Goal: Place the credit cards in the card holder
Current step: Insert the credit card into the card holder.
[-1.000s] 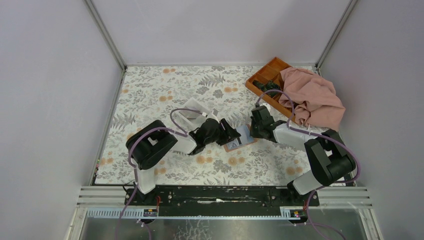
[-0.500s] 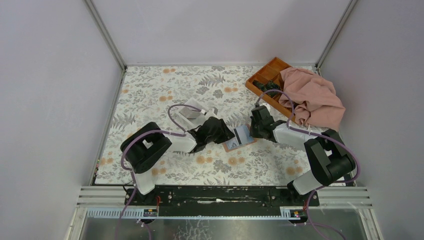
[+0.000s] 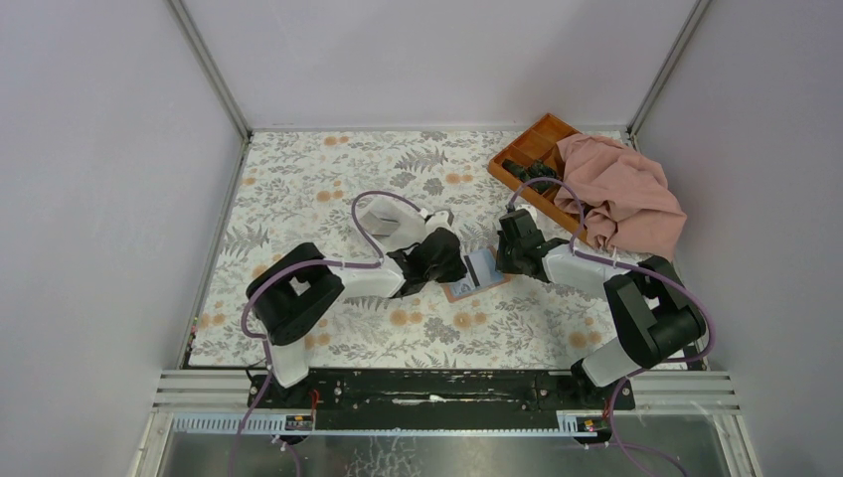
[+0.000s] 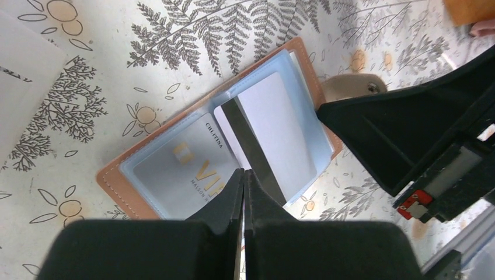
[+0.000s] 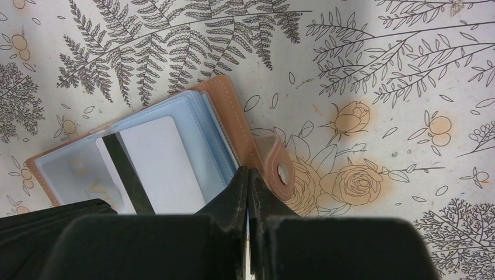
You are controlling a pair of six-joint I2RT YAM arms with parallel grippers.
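The left claw (image 4: 243,175), pressed together on nothing, had its tip at the near edge of the striped credit card (image 4: 274,140). The card lay across the clear sleeves of the open card holder (image 4: 117,181) on the counter (image 4: 175,46). A flat, gentle push along the sleeve would likely seat it. The right claw (image 5: 248,175), also shut, pinned the holder beside its snap tab (image 5: 284,171). A second before, the left claw had been spread.

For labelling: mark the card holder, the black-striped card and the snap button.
card holder (image 5: 229,111), right wrist view, tan leather edge.
black-striped card (image 4: 280,125), left wrist view, white face.
snap button (image 5: 284,171), right wrist view, metal stud.
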